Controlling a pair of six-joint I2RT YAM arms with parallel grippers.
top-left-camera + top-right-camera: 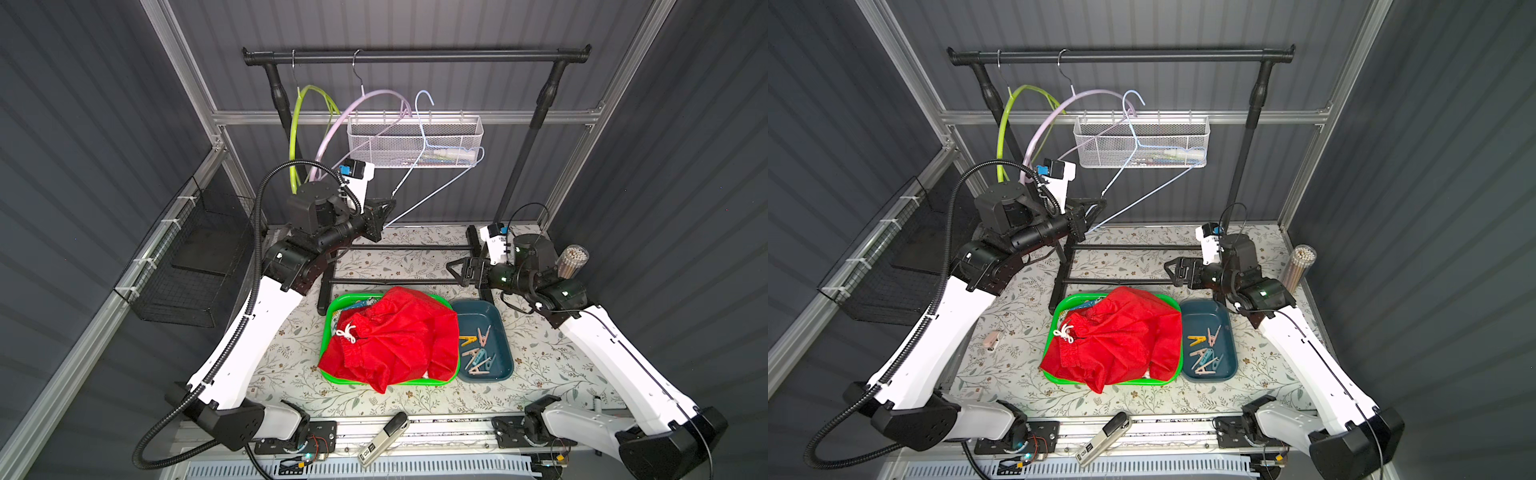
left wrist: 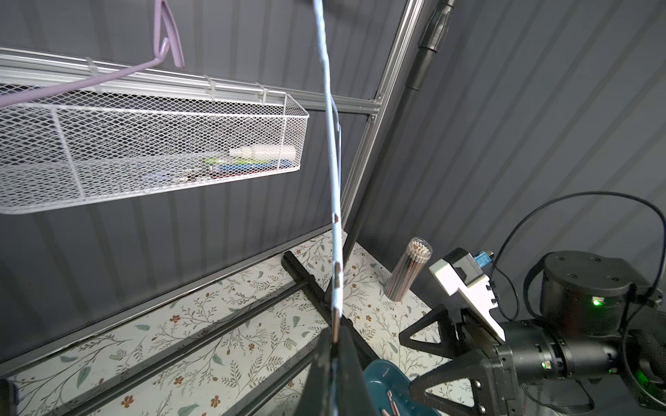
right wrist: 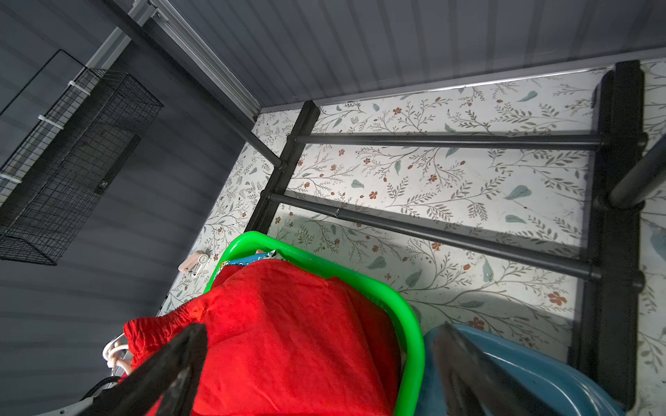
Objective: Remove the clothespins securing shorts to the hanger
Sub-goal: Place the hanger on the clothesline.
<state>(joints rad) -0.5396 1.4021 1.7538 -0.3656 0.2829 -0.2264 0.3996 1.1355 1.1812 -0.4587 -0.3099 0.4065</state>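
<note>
Floral tabletop [image 1: 286, 365], both top views: you see red shorts [image 1: 395, 332] heaped in green tray [image 1: 328, 324], clothespins [image 1: 478, 353] in blue tray [image 1: 473, 316] (one yellow). Left wrist: left gripper [image 2: 335, 345] pinches blue hanger [image 2: 332, 162]. Right wrist: right gripper [image 3: 319, 331] gapes wide, holding nothing.

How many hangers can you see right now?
3. Green hanger and lilac hanger hang from the rail; light blue hanger is off it, pinched in the left tool. None seems hidden.
</note>
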